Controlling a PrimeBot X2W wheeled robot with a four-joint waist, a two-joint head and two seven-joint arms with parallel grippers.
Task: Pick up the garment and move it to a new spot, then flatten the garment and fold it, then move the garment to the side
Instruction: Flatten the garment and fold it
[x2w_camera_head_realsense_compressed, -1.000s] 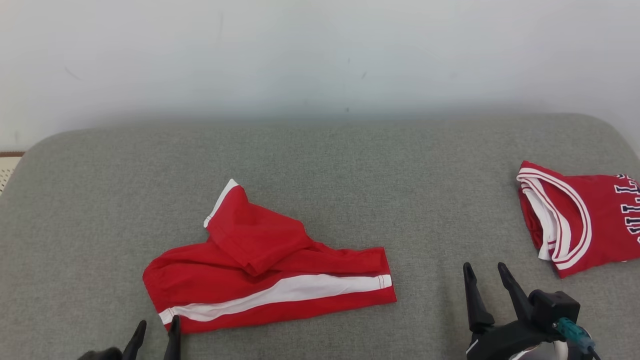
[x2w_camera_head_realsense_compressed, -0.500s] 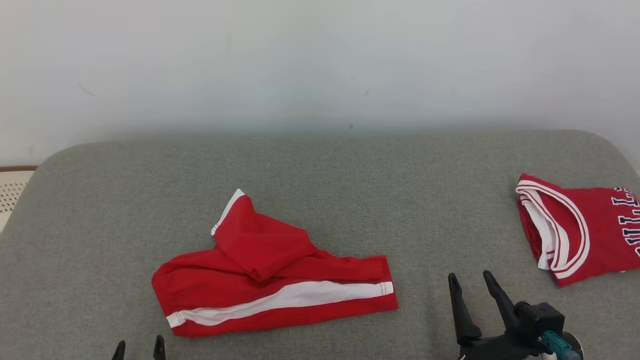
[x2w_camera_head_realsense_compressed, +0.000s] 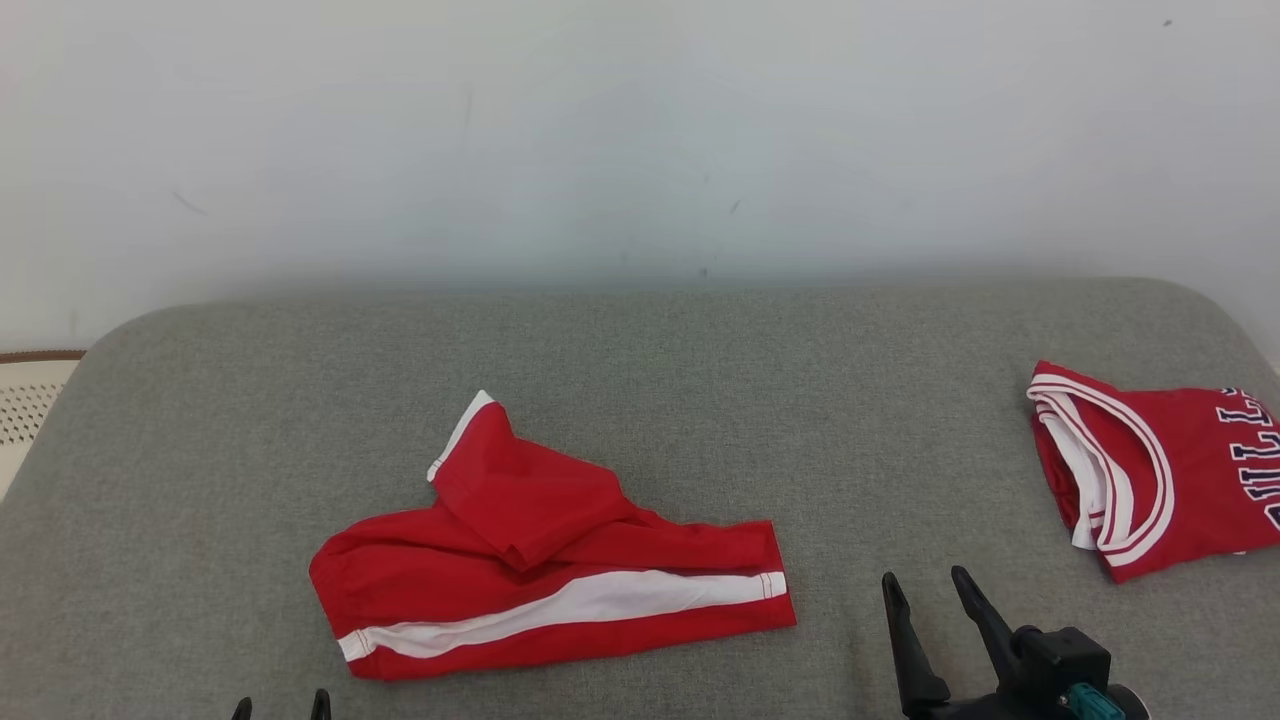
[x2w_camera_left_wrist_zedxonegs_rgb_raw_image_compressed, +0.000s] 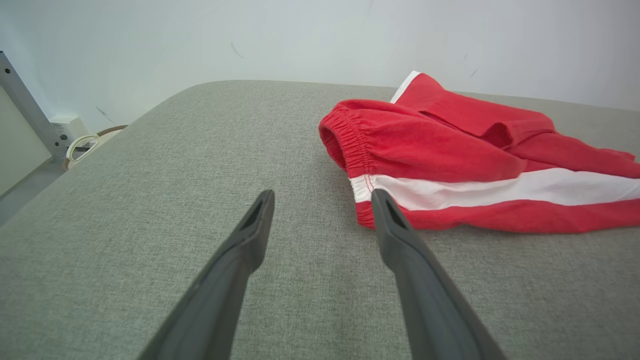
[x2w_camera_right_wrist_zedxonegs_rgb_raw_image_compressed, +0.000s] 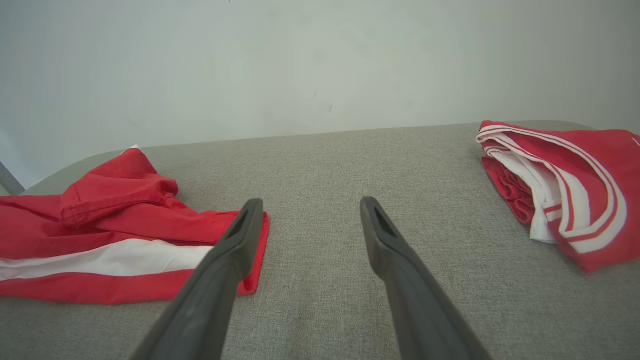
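The grey padded surface (x2w_camera_head_realsense_compressed: 640, 380) carries two red pieces. The larger, the red shorts (x2w_camera_head_realsense_compressed: 480, 560), lie by the near edge, left of the middle, with their white stripe (x2w_camera_head_realsense_compressed: 570, 605) running along that edge. One leg (x2w_camera_head_realsense_compressed: 520, 495) is flopped back across the body of the cloth, so they are not yet flat. The folded jersey (x2w_camera_head_realsense_compressed: 1150, 480) sits well apart at the right edge and looks finished; leave it alone.

The right gripper (x2w_camera_right_wrist_zedxonegs_rgb_raw_image_compressed: 311, 202) hangs spread and empty near the hem end of the shorts, and the left gripper (x2w_camera_left_wrist_zedxonegs_rgb_raw_image_compressed: 322, 196), equally wide and empty, sits just beside the elastic waistband (x2w_camera_left_wrist_zedxonegs_rgb_raw_image_compressed: 350, 145).

The step in hand appears to be taking hold of the shorts. It probably goes best with one end to each gripper: the left on the waistband corner beside the stripe, the right on the hem (x2w_camera_head_realsense_compressed: 775, 575). Each should pinch both layers at the very edge, low against the surface. Lifting evenly should let the flopped leg fall open instead of dragging into a twist.
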